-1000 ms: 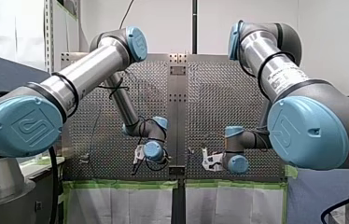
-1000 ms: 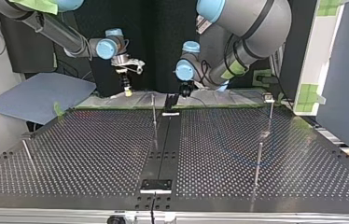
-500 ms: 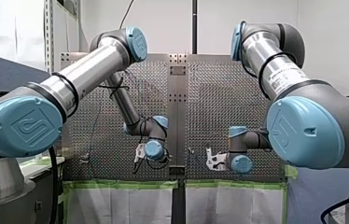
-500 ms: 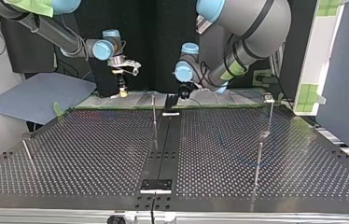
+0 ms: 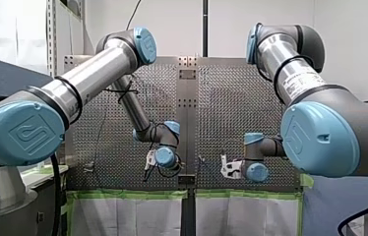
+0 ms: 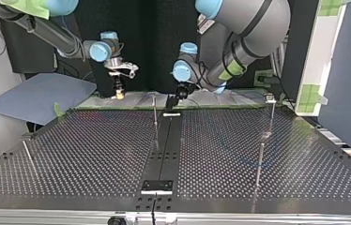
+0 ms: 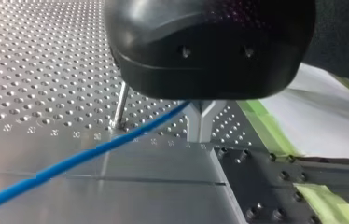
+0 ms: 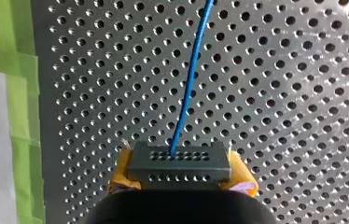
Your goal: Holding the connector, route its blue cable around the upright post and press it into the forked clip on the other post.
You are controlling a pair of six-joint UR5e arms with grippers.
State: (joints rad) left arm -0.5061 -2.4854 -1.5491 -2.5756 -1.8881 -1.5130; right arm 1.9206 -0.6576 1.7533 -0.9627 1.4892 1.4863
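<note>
Pincer on my left arm first: the left gripper (image 6: 179, 92), black, is hanging low over the perforated table (image 7: 32, 56) near the top view's middle. Its own body is blocking much of the wrist camera's view, but its fingers are showing closed. Under it the blue cable (image 7: 79, 156) is slanting across, passing in front of the upright post (image 7: 122, 105) at its foot. It is rising to just beside the gripper's own grey fingers, where it is vanishing under the gripper's body; whether it is lying in the forked clip is not showing. On my right arm, the right gripper (image 8: 180, 173) is clamping the black connector (image 8: 179, 157) between yellow pads (image 8: 241, 173), above the table near green tape (image 8: 21, 93). The cable is running out of the connector's face, away from the gripper.
</note>
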